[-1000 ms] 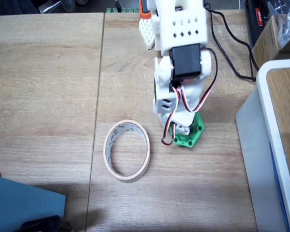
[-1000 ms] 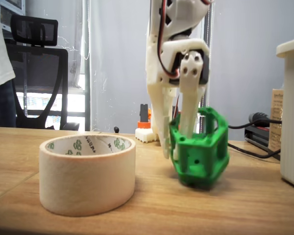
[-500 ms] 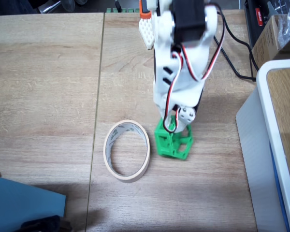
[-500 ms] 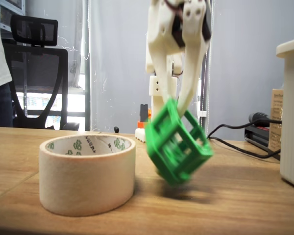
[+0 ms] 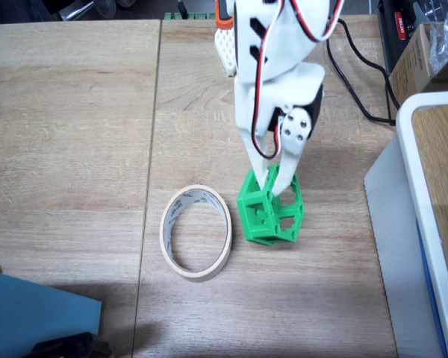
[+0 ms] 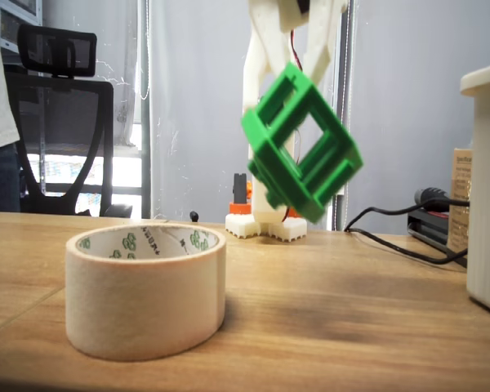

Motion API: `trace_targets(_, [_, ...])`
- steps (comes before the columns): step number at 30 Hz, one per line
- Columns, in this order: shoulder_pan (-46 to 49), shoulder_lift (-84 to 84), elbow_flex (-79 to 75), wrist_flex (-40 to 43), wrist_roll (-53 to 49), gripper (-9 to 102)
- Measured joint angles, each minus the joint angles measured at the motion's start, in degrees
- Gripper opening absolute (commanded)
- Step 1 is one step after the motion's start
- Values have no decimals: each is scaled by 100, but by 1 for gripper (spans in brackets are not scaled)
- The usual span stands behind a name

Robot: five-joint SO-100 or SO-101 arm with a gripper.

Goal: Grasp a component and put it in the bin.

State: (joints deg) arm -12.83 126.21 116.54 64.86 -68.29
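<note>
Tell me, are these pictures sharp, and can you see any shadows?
In a fixed view from table height, the green block is slightly smeared with motion while the tape ring is crisp, and a soft shadow lies on the table beneath the block. In a fixed view from above, everything looks sharp and evenly lit.

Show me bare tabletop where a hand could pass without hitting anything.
Free: the wide wood left of the tape ring, above the blue object. Crowded: between ring and white box, where the gripper holds the green component aloft.
</note>
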Motion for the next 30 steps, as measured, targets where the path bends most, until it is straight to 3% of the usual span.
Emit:
trace_targets(18, [2021,-9,0,0,-53,0])
trace_targets(30, [2232,-1371,-905,0,-53,0])
